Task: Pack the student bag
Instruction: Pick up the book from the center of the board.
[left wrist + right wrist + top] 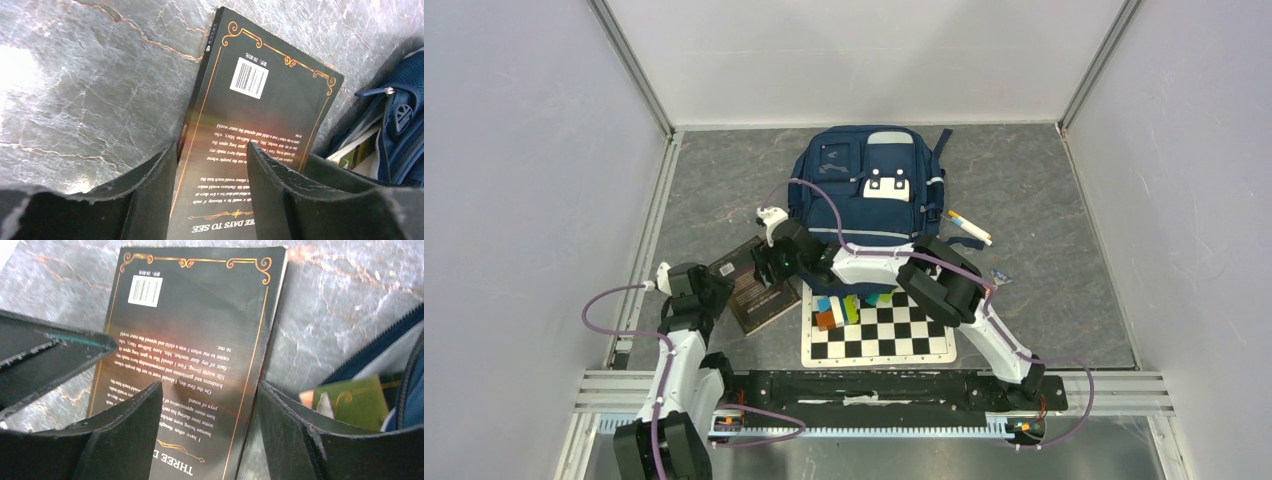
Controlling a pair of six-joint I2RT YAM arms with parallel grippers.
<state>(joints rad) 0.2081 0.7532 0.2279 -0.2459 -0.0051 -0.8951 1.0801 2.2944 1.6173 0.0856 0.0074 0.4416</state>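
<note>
Grey marbled tabletop, pale walls on three sides, and at the far middle lies the large navy blue fabric backpack point(864, 185). It's flat, with its grey stripes and small white patch facing up. Its near-left corner is unzipped. The right wrist camera shows the backpack point(400, 335) gaping at the right edge, with a green book point(352, 400) inside. The left wrist camera catches the same open zip on the backpack point(400, 125).

Just left of that opening, a black paperback with a gold ornamental border point(754, 285) lies flat on the table, back cover and white barcode label up.

Both arms are at it. The left gripper point(722, 275) sits over the paperback's left side. In its own camera, the left gripper point(210, 200) has its fingers spread wide with the paperback point(260, 125) showing in the gap. Nothing is clamped, and I can't tell whether the tips touch the cover.

The right gripper point(771, 262) is stretched across from the right, its arm lying over the backpack's near edge. Up close, the right gripper point(210, 440) is just as wide apart over the paperback point(200, 340), holding nothing.

At the near middle there's a black-and-white checkered mat point(879, 335), with small coloured blocks point(839, 308) on its far-left part. White marker pens point(969, 228) lie just right of the backpack.
</note>
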